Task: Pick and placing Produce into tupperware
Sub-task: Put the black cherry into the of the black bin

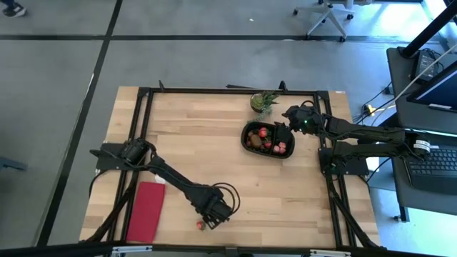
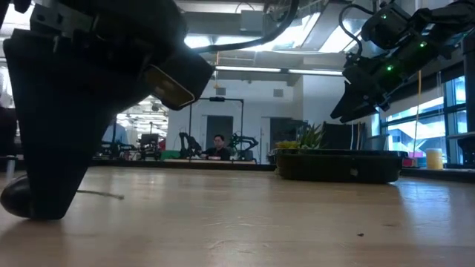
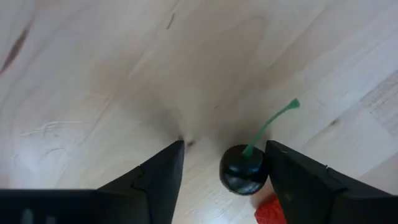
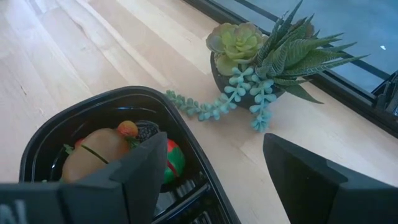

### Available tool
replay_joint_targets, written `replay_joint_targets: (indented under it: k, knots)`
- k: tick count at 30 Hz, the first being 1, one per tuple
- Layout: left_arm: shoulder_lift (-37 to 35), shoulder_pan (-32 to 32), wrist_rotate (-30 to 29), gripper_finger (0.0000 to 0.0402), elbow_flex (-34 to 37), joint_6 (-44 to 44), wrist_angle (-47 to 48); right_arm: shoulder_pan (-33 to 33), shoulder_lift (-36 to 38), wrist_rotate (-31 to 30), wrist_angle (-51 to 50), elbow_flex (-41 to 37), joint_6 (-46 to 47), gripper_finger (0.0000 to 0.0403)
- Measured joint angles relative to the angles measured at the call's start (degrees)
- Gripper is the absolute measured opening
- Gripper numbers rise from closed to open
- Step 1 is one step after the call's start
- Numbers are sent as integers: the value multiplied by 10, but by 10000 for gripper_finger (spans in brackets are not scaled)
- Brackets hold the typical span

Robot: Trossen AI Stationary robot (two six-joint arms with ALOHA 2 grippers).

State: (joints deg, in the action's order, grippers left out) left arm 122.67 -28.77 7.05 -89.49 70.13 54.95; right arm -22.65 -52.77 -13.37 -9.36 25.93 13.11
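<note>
A small black cherry (image 3: 242, 171) with a green stem lies on the wooden table between the open fingers of my left gripper (image 3: 224, 152), close to one finger (image 3: 292, 177). That gripper stands low near the table's near edge (image 1: 214, 213). A red produce piece (image 1: 201, 225) lies beside the cherry. The black oval tupperware (image 1: 245, 139) holds several red, tan and dark pieces (image 4: 99, 149). My right gripper (image 4: 214, 140), open and holding nothing, hovers over the tupperware's right end (image 1: 291, 118). My left gripper comes from above, pointing down, with its open fingers on either side of the black cherry. The cherry's side (image 3: 261, 168) sits right against one finger; I cannot tell whether they touch. The cherry rests on the table.
A green spiky potted plant (image 1: 264, 102) stands just beyond the tupperware's far side, close to my right gripper. A flat red cloth (image 1: 146, 210) lies near the table's left near corner. A black frame (image 1: 214, 91) runs around the table's edges. Bare wood lies between the cherry and the tupperware.
</note>
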Motion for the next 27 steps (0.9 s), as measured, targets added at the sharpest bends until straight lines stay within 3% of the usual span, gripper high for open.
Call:
replay_joint_targets:
  k: [18, 27]
  knots:
    - [1, 3, 4, 104, 0, -2, 7, 0, 0, 0, 0, 0, -1, 268]
    - [1, 4, 4, 127, 1, -19, 6, 0, 0, 0, 0, 0, -1, 268]
